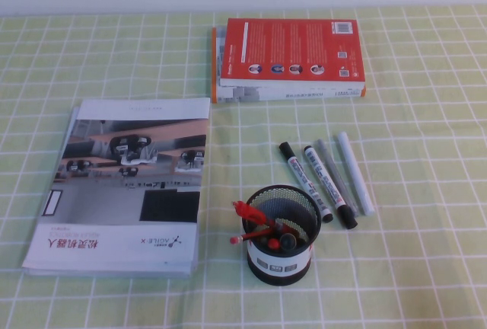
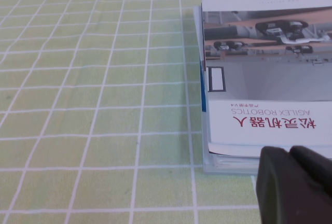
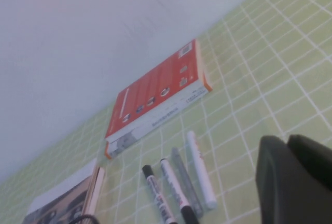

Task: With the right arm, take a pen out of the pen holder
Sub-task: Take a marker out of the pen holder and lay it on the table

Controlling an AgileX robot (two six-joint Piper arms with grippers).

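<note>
Two arms, neither showing in the high view, so we read this as the start: no pen is out yet. Pen holder point(image 1: 280, 257) sits near-centre on the green check cloth point(image 1: 426, 268), just right of the brochure stack point(image 1: 129, 184) and just near-left of four markers point(image 1: 326, 180) lying loose on the cloth. Red pens point(image 1: 255, 216) stand in the holder, leaning left, tops above the rim. Red book point(image 1: 289, 47) lies far, well apart.

Right gripper point(image 3: 288, 142): jaws closed on nothing, hanging above the cloth on the right side. Its camera catches the book and markers. Left gripper point(image 2: 289, 152): also closed and empty, by the near edge of the brochure stack.

How we'd run the step:
- Open the right jaws first.
- Come in from above the holder, not across the markers.
- Set the jaws across one red pen's shaft above the rim, so the mesh isn't caught.
- The pens lie close together, so take the topmost one only.
- Lift along the pen's lean, or the holder may tip or drag.
- The loose markers aren't the target.
</note>
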